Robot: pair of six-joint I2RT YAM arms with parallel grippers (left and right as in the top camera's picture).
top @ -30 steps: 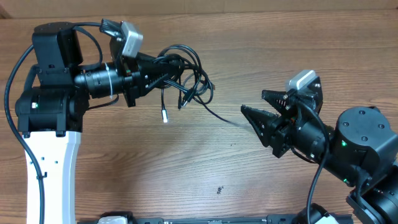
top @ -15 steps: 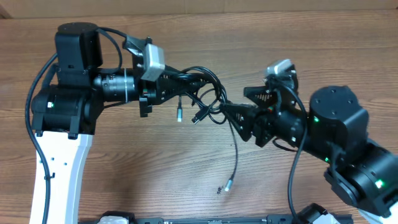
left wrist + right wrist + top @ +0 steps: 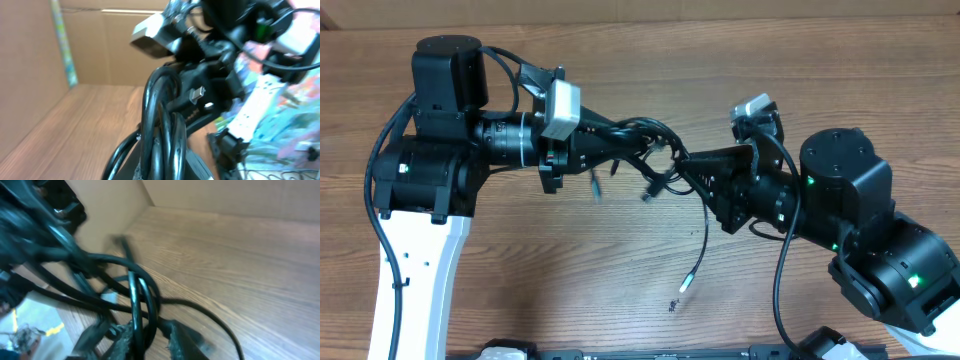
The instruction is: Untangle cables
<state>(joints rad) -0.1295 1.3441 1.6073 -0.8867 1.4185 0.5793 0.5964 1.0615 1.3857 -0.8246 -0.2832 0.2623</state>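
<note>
Black cables (image 3: 655,132): one knotted bundle, held above the wooden table (image 3: 520,270) between both arms.

- **Nearest (right wrist view):** right gripper (image 3: 150,338), jaws narrow, two strands running between them. Whether they bite cannot be told.
- **Beyond:** crossed loops, blurred.
- **Farthest:** left gripper (image 3: 610,140), clamped on the bundle's other side.
- **Tail:** one strand trails down to a loose plug (image 3: 685,285).

Handling advice: take a single strand only. Draw it slowly away from the left gripper, and see that the loops loosen rather than cinch.
</note>
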